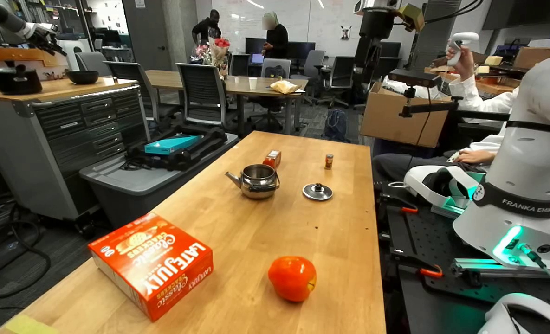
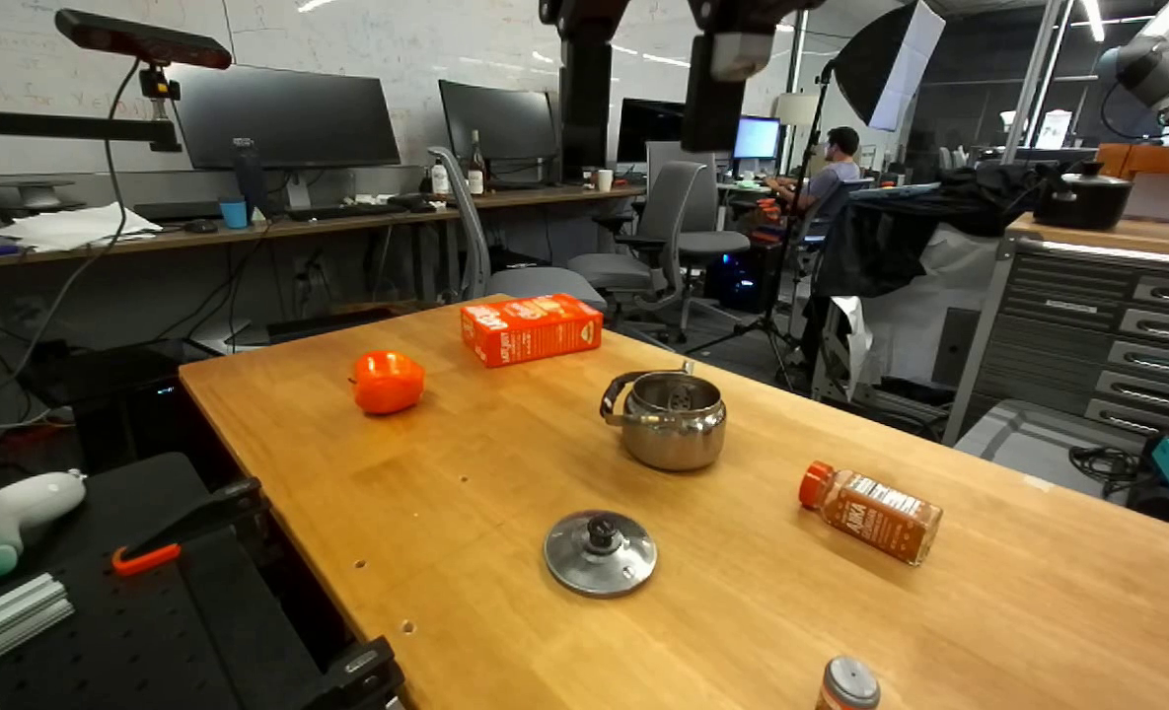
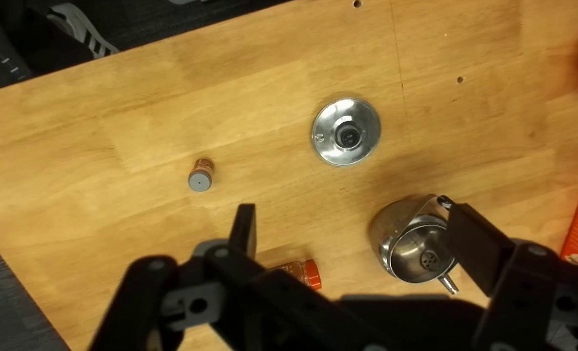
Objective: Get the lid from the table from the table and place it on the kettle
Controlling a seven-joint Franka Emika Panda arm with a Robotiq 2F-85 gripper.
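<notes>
Right, so the lid [image 2: 599,564] lies flat on the table [image 2: 466,582], knob [image 2: 603,532] up, nearer than the kettle [image 2: 673,439] and a touch to its left in an exterior view, the two clearly apart. And the gripper [image 3: 354,224]? Hanging high, spread wide in the wrist view, nothing at all between its jaws.

Now for the handling: this looks like thin polished metal, so I'd call it light, stiff and slick, hardly fragile, but apt to skid or spin if nudged. That low edge seems to offer little to get under, so the dark knob is the place to go, pinched squarely from both sides, straight down from above. Catch it off centre, and I reckon the disc could tilt.

Over to the cameras! The wrist view peers down into the kettle and picks out strainer holes [image 3: 429,261]; I can't make those out in an exterior view where the spout [image 1: 233,178] juts left in plain profile. That same angle has the red fruit [image 1: 292,278] whole at the near end, while the wrist view clips it at the right edge. And in an exterior view the spice jar [image 2: 877,518] lies on its side, label showing, where from the wrist the gripper covers much of it.
</notes>
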